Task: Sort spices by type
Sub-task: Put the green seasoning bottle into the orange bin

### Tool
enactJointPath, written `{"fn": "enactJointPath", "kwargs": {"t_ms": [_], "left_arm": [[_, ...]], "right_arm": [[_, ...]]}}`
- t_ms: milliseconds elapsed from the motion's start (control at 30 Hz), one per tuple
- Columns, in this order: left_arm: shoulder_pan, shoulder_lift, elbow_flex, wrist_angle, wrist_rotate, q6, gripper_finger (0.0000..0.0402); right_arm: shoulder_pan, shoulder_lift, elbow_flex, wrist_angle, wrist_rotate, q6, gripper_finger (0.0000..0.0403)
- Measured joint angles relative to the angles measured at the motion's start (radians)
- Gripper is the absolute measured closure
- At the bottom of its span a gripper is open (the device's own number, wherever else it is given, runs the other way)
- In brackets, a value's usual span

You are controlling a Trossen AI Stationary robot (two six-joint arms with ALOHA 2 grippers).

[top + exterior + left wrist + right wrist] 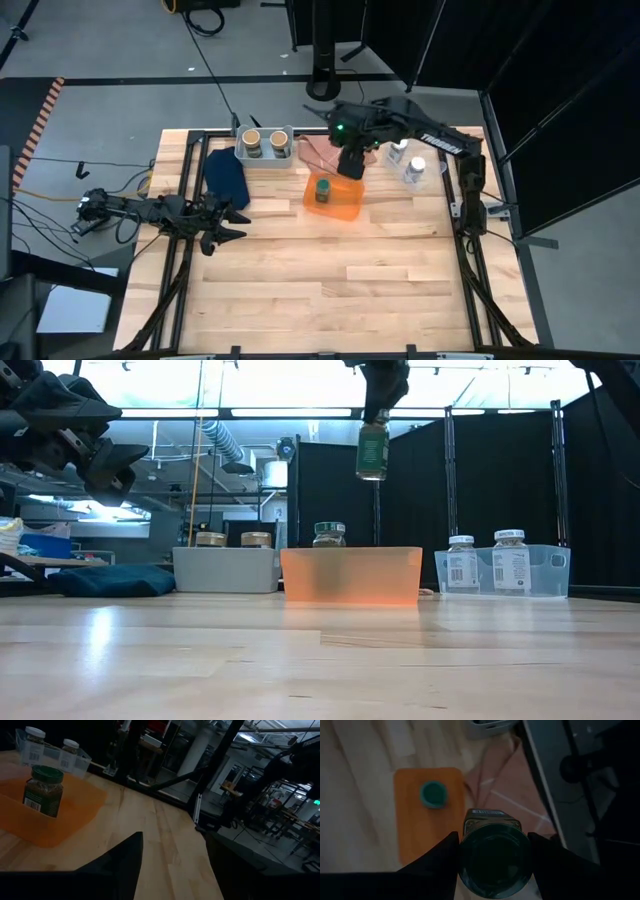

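Held green-capped jar (373, 452) — cap visible, arm cropped

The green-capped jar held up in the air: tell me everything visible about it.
The held green-capped jar is a small squarish clear jar of dark green spice with a green label bearing white print. It hangs upright, clamped at its top by the right pincer, high above the orange tray, touching nothing else. Its twin already stands in that tray. The cap itself is visible between the fingers.

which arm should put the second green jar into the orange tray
The right arm, likely. The right gripper already holds a green-capped jar above the orange tray. The left gripper waits at the table's left side, holding nothing.
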Motion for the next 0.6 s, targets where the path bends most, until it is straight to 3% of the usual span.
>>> {"fn": "enactJointPath", "kwargs": {"t_ms": [267, 433, 600], "left_arm": [[0.0, 0.0, 0.0, 0.0, 0.0, -0.007, 0.0178], [0.0, 0.0, 0.0, 0.0, 0.0, -0.005, 0.0178], [0.0, 0.0, 0.0, 0.0, 0.0, -0.003, 0.0178]], "right_arm": [[0.001, -0.107, -0.151, 0.01, -0.01, -0.045, 0.0194], [0.005, -0.219, -0.374, 0.098, -0.08, -0.04, 0.0194], [0.028, -0.319, -0.639, 0.324, -0.155, 0.0, 0.0194]]}}
